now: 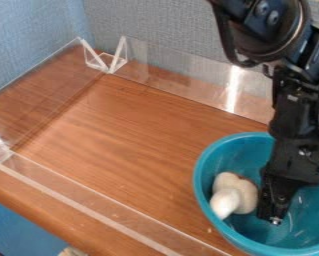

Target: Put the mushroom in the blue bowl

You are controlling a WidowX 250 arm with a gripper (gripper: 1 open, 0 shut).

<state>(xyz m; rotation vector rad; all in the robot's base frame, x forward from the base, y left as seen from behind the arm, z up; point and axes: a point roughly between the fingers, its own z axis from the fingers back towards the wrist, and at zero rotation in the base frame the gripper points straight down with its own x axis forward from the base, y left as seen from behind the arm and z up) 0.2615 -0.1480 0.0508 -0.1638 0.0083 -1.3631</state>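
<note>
The blue bowl [223,232] sits at the front right of the wooden table. Inside it lies the cream-white mushroom [229,193], against the bowl's left inner wall. My gripper [273,208] points straight down into the bowl, just right of the mushroom. Its dark fingers are shut with nothing visible between them. Whether they touch the mushroom's side I cannot tell. The black arm rises from the bowl to the top right corner and hides part of the bowl's far rim.
A wooden table top [122,130] is fenced by low clear plastic walls [68,195] along the front and left, with clear brackets [108,57] at the back corner. Blue cloth hangs behind it.
</note>
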